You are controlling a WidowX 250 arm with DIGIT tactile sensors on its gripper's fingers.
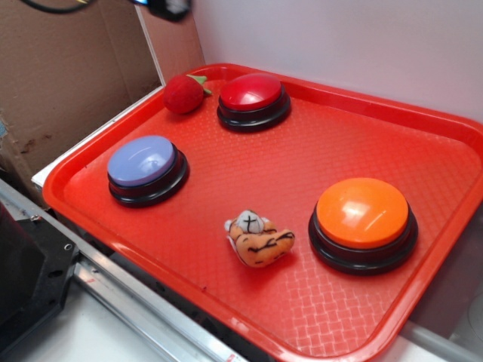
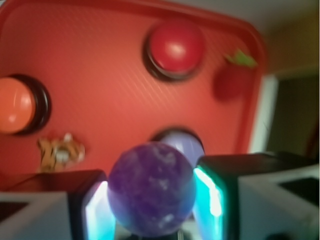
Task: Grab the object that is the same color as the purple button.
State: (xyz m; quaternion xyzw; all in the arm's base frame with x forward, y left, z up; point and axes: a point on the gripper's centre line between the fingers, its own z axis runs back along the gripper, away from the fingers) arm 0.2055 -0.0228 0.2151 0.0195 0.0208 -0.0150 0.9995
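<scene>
A purple marble-like ball (image 2: 151, 189) sits clamped in the tool (image 2: 151, 200) of a WidowX arm, its two pads pressed against either side of the glossy, white-flecked sphere and glowing pale cyan where they meet it, as seen from the wrist camera. The ball is held in the air above a red tray (image 1: 302, 154), and directly behind it in the wrist view, partly hidden, is the purple button (image 1: 145, 168), a pale lavender-blue dome on a black base that stands near the tray's left edge in the exterior view. Farther back on the tray, a red-domed button (image 1: 253, 99) stands just beside a red plush strawberry (image 1: 183, 93) with a green leaf top, the two close together near the far rim. An orange-domed button (image 1: 363, 221) occupies the right side of the tray in the exterior view, and an orange striped plush tiger (image 1: 258, 237) lies on the textured tray surface to its left, near it but not touching. In the exterior view the ball itself does not appear, and only a dark part of the arm shows at the top edge of the frame. Brown cardboard (image 1: 68, 75) stands behind the tray on the left, and a pale wall (image 1: 362, 45) rises behind it on the right. The wrist view is blurred, softening the outlines of the buttons and toys below.
</scene>
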